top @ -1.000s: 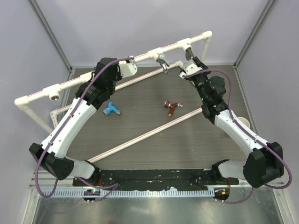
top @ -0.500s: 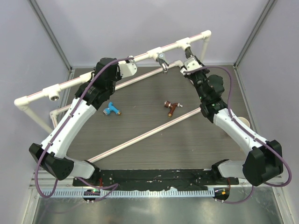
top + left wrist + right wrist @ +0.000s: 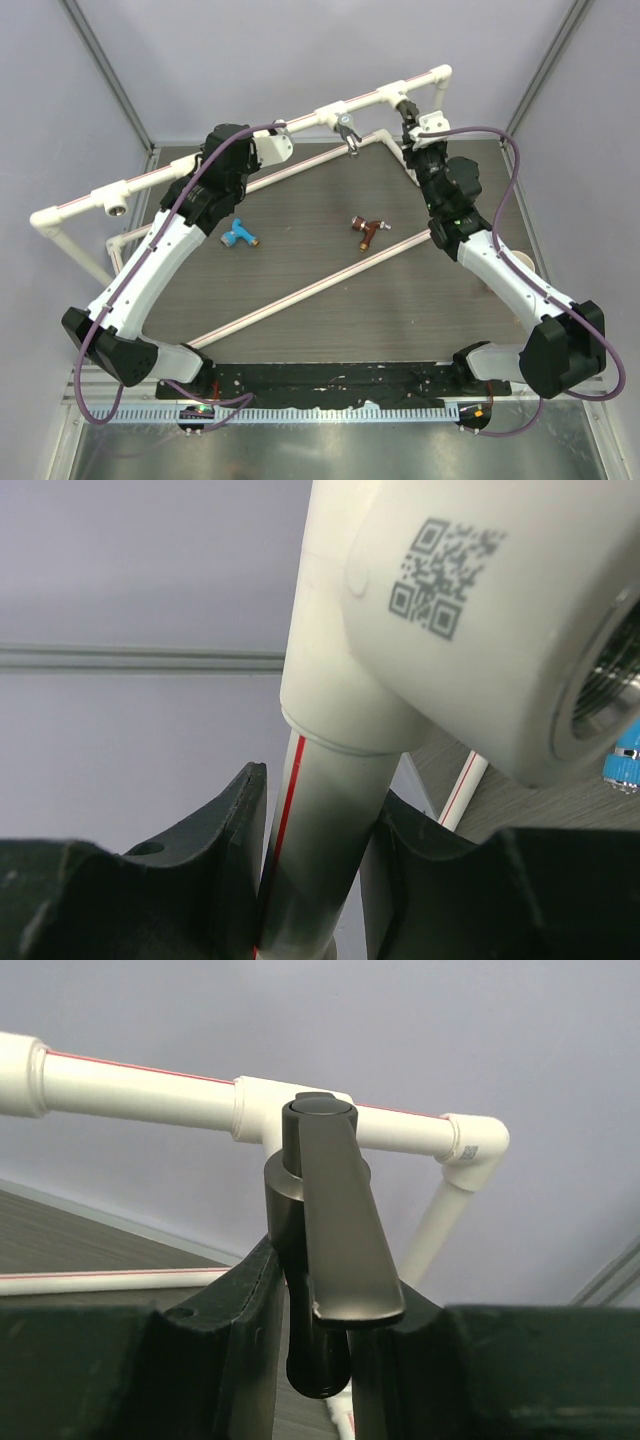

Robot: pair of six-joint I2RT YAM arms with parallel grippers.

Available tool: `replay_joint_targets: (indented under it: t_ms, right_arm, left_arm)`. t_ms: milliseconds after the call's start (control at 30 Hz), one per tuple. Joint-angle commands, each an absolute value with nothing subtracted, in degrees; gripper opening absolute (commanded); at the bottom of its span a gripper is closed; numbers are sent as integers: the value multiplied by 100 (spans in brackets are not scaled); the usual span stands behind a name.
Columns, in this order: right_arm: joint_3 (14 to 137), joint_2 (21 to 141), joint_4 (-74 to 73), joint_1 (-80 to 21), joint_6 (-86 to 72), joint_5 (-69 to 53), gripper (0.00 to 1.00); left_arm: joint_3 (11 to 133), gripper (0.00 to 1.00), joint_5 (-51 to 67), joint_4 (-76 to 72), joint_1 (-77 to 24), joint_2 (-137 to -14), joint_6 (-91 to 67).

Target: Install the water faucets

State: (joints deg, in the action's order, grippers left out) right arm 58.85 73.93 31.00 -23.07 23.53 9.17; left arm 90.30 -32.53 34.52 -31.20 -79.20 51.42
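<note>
My right gripper (image 3: 409, 114) is shut on the dark faucet (image 3: 335, 1230), lever handle toward the camera, and holds it at the right tee (image 3: 395, 97) of the white pipe frame; its threaded end is hidden. My right gripper shows again in its wrist view (image 3: 330, 1280). My left gripper (image 3: 280, 132) is shut on the frame's top pipe (image 3: 320, 850), just below an open tee socket (image 3: 480, 620). The chrome faucet (image 3: 347, 130) hangs from the middle tee. The blue faucet (image 3: 238, 235) and the red-brown faucet (image 3: 367, 230) lie on the table.
The white pipe frame (image 3: 190, 168) runs across the back, with an open tee (image 3: 115, 200) at far left and an elbow (image 3: 475, 1145) at right. A long pipe of the frame lies diagonally on the dark table. Grey walls close in on both sides.
My right gripper has stayed at the top pipe's right tee with the dark faucet, and its wrist has turned. The left arm has not moved.
</note>
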Motion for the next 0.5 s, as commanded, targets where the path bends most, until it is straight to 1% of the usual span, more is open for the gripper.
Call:
replay_joint_targets:
  t_ms: [0, 200, 467]
  right_arm:
    - [6223, 7532, 3463, -2303, 784, 1037, 1]
    - [6196, 7567, 3410, -2083, -665, 1020, 1]
    - [6214, 7603, 3428, -1645, -1906, 528, 1]
  left_arm:
    - [8974, 0, -2900, 3287, -3261, -7638, 4025]
    - [8974, 0, -2892, 3287, -3261, -7620, 4034]
    - [8965, 0, -2874, 3305, -3278, -7568, 4025]
